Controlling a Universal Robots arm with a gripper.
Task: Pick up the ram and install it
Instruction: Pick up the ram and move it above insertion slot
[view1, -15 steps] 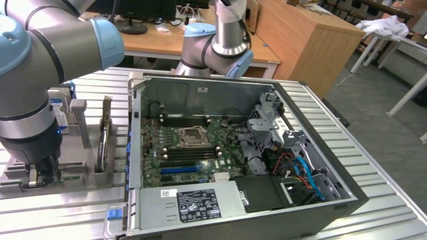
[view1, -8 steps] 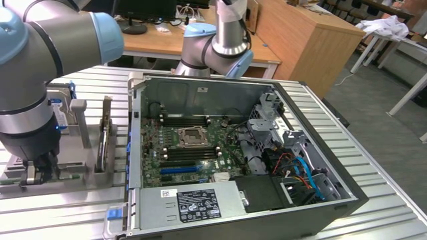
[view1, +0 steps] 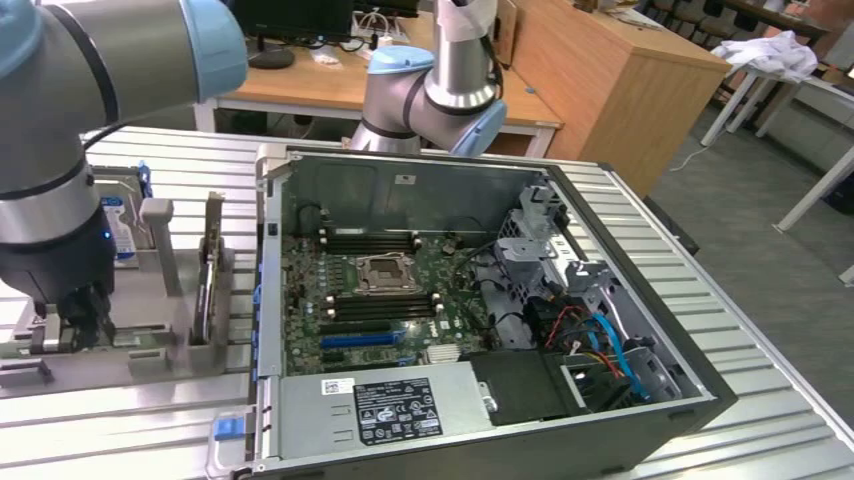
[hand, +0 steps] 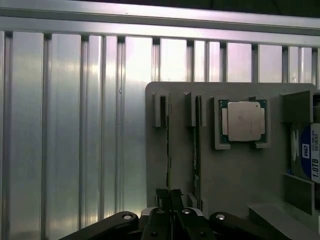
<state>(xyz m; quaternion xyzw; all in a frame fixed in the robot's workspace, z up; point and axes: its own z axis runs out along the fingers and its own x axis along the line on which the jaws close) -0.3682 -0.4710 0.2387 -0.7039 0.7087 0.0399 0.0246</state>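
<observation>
Two ram sticks stand on edge in slots of a grey holder (hand: 235, 180); in the wrist view I see them as thin dark edges, one ram (hand: 168, 145) in line with my fingertips and the other (hand: 197, 145) beside it. In the exterior view a larger card stands upright in the holder (view1: 147, 350), left of the open computer case. My gripper (view1: 70, 330) hangs low over the holder's left part, apart from that card. The gripper (hand: 169, 194) is shut, with its tips meeting at the near end of the first stick's edge. I cannot tell if they touch it.
The open case (view1: 667, 400) holds the green motherboard (view1: 380, 290) with dark memory slots on both sides of the processor socket. A processor chip (hand: 244, 121) and a blue-labelled hard drive (hand: 312, 160) sit in the holder. Ribbed metal tabletop (hand: 75, 150) surrounds it.
</observation>
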